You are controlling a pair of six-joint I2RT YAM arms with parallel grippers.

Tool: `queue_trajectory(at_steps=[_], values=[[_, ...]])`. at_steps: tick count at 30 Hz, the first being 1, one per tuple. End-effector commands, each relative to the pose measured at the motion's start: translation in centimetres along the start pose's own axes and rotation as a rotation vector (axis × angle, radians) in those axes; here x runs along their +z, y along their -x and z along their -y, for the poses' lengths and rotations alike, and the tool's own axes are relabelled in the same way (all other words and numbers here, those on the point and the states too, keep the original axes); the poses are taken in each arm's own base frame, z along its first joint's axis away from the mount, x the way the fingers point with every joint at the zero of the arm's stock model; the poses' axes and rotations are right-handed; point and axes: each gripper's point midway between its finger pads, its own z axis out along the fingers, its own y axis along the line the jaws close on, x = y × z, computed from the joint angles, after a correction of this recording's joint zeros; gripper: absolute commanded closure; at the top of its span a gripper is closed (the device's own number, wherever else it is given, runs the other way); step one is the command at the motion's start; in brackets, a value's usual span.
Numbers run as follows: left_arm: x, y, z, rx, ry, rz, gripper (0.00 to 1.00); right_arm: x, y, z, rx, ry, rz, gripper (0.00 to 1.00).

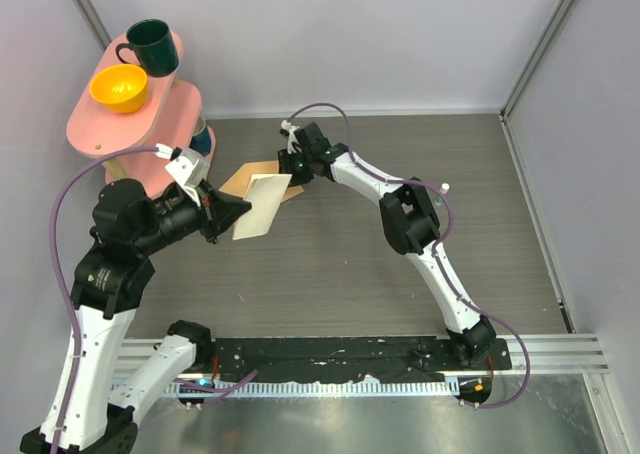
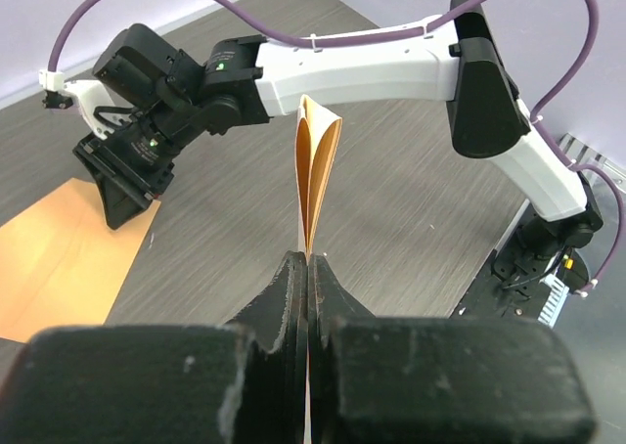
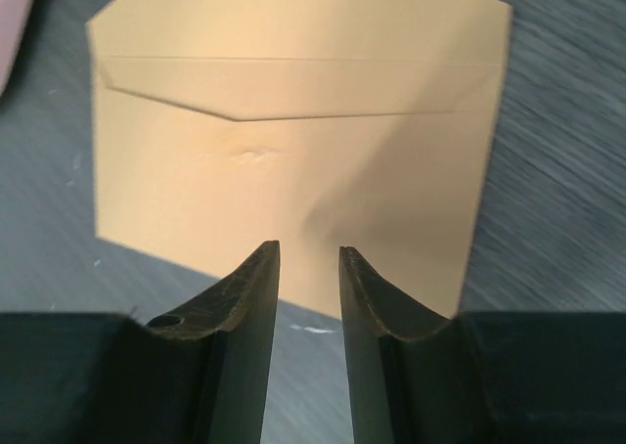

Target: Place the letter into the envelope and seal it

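Observation:
The letter (image 1: 262,206) is a pale cream sheet held off the table in my left gripper (image 1: 240,212), which is shut on its edge. In the left wrist view the letter (image 2: 315,170) shows edge-on, folded, rising from the closed jaws (image 2: 308,260). The tan envelope (image 1: 238,181) lies flat on the table, partly hidden behind the letter. In the right wrist view the envelope (image 3: 293,141) lies with its flap open at the far side. My right gripper (image 1: 297,164) hovers over the envelope's near edge, open and empty (image 3: 309,253). It also shows in the left wrist view (image 2: 122,195), beside the envelope (image 2: 59,258).
A pink two-tier stand (image 1: 150,124) sits at the back left with a dark green mug (image 1: 150,46) and a yellow bowl (image 1: 119,87) on it. Grey walls enclose the table at the back and sides.

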Motion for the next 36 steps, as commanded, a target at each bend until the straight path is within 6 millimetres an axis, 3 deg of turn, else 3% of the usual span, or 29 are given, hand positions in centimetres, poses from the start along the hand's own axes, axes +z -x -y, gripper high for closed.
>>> queue_trajectory(at_steps=[1,7,10,11,13,14,16,17,18,19,20,21,22,23,25,26,30,32,35,36], values=[[0.0,-0.1,0.2,-0.029,-0.014,0.014,1.00,0.1,4.0,0.7,0.046,-0.076,0.142,0.64],[-0.1,-1.5,-0.1,-0.032,-0.001,-0.013,1.00,1.3,1.2,2.9,0.104,-0.111,0.091,0.66],[0.0,-1.8,-0.3,-0.031,0.008,-0.020,1.00,0.9,-0.8,4.9,0.152,-0.146,0.044,0.70],[0.0,-1.9,-0.4,-0.028,0.014,-0.019,1.00,0.8,-2.7,5.6,0.178,-0.153,-0.004,0.71],[0.0,-2.4,-0.6,-0.030,0.018,-0.027,1.00,-0.8,-2.9,5.7,0.210,-0.143,-0.017,0.73],[0.1,-2.5,-0.6,-0.029,0.018,-0.031,1.00,-1.2,-5.0,6.3,0.230,-0.151,-0.064,0.74],[0.3,-3.1,-0.6,-0.034,0.005,-0.046,1.00,-3.5,-4.7,6.1,0.240,-0.148,-0.062,0.79],[0.4,-3.7,-0.5,-0.039,-0.008,-0.066,1.00,-4.2,-7.0,6.4,0.263,-0.159,-0.109,0.80],[0.5,-4.1,-0.2,-0.040,-0.030,-0.083,1.00,-5.1,-7.7,6.3,0.271,-0.155,-0.123,0.80],[0.7,-4.6,0.1,-0.035,-0.065,-0.104,1.00,-7.1,-6.8,5.4,0.261,-0.149,-0.097,0.81],[0.6,-5.3,0.5,-0.043,-0.091,-0.131,1.00,-7.8,-9.9,5.8,0.288,-0.166,-0.155,0.82],[0.5,-5.6,0.8,-0.042,-0.111,-0.143,1.00,-8.7,-10.9,5.5,0.295,-0.163,-0.172,0.82],[0.4,-5.8,1.4,-0.033,-0.146,-0.147,1.00,-10.7,-10.4,4.5,0.281,-0.154,-0.148,0.83],[0.2,-6.3,1.6,-0.042,-0.160,-0.167,1.00,-11.6,-13.9,4.9,0.311,-0.173,-0.208,0.83],[0.0,-6.8,2.1,-0.052,-0.185,-0.182,1.00,-13.6,-16.0,4.3,0.325,-0.174,-0.232,0.83],[-0.2,-7.3,2.2,-0.039,-0.195,-0.198,1.00,-15.4,-18.2,3.9,0.336,-0.181,-0.259,0.83],[-0.5,-8.5,2.7,-0.044,-0.231,-0.234,1.00,-18.7,-22.7,4.1,0.326,-0.200,-0.307,0.84],[-0.6,-8.9,3.0,-0.050,-0.249,-0.246,1.00,-19.8,-24.0,4.0,0.309,-0.196,-0.323,0.85],[-0.7,-9.1,3.2,-0.047,-0.261,-0.250,1.00,-21.7,-22.3,2.5,0.204,-0.136,-0.285,0.84],[-0.7,-9.1,3.4,-0.044,-0.273,-0.246,1.00,-22.7,-20.6,1.6,0.169,-0.117,-0.235,0.82]])
